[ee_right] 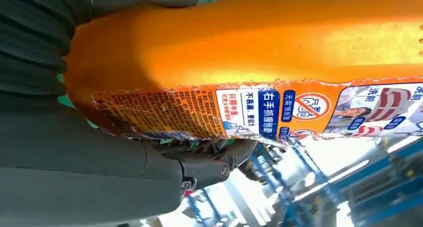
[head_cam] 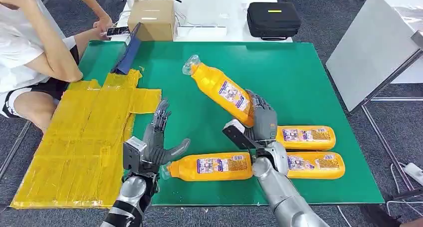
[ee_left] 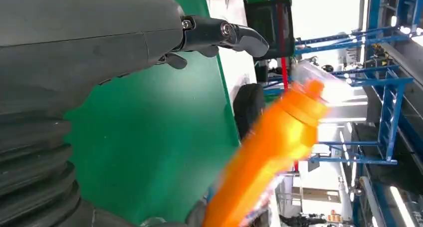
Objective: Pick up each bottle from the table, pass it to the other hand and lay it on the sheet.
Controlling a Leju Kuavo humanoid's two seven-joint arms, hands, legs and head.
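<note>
From the head view, the right hand [head_cam: 260, 118] grips the base end of an orange bottle [head_cam: 222, 91], lifted and tilted over the green mat [head_cam: 299, 77] with its clear cap toward the far side. The left hand [head_cam: 158, 137] is held up with fingers spread, holding nothing, beside the yellow sheet [head_cam: 85, 137]. Three more orange bottles [head_cam: 212, 167] lie on the mat near the robot.

The left wrist view shows the raised bottle [ee_left: 272, 152] blurred, its label unreadable.

The right wrist view shows that label [ee_right: 259, 112] close, the grasping fingers [ee_right: 209, 162] mostly hidden beneath the bottle.
</note>
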